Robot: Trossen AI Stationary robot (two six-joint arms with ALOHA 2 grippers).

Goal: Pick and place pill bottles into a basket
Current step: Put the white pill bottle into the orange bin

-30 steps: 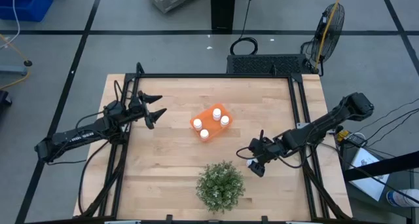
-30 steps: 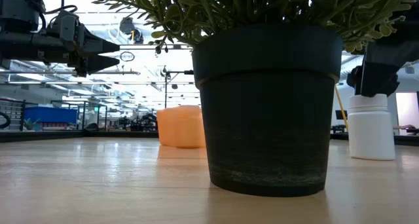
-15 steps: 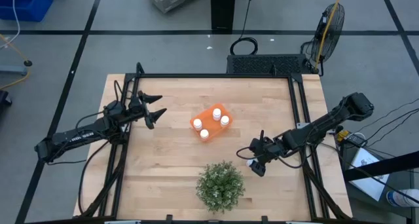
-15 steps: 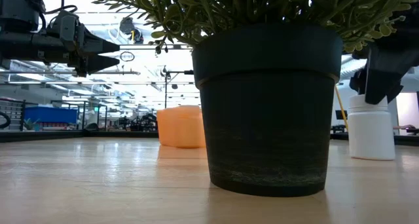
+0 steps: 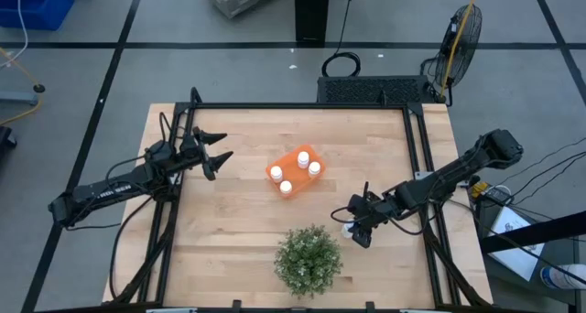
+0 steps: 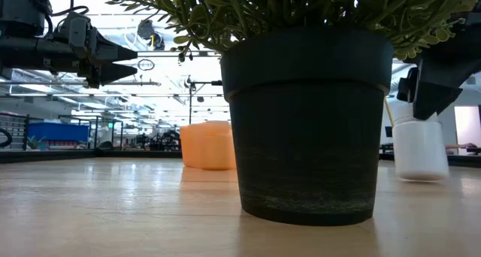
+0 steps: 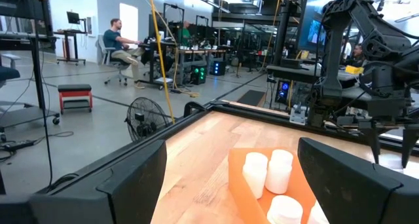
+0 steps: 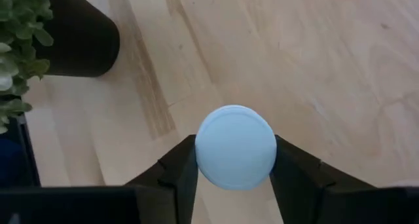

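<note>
— Since half a second ago, what has shifted?
— Only the last pill bottle (image 6: 419, 149) and the right hand (image 5: 355, 229): in the low view the bottle now sits a little further left and tipped, its base just clear of the tabletop (image 6: 113, 212).

— From above?
— On the wooden tabletop (image 5: 247, 212) the orange basket (image 5: 273, 174) lies near the middle with four pill bottles (image 5: 303, 157) standing in it. The right hand is low beside the green potted plant (image 5: 308, 258), its fingers closed around the fifth bottle, of which only a white sliver shows. The left hand (image 5: 218, 156) waits well apart from the basket, over the tabletop's left part, its fingers spread wide and holding nothing.

— At tabletop level?
— The plant's dark pot (image 6: 308, 122) fills the middle. The basket (image 6: 207, 146) stands behind it. The left hand (image 6: 124, 61) hangs high at the left edge.

— The left wrist camera?
— Its two dark fingers (image 7: 131, 185) stand far apart, with the basket (image 7: 237, 178) and its bottles (image 7: 268, 171) between them, farther off. A seated person (image 7: 120, 40) shows in the room beyond.

— And the right wrist?
— The bottle's round white cap (image 8: 236, 146) is clamped between both fingers (image 8: 175, 175), touching each, with the plant pot (image 8: 78, 40) nearby.
</note>
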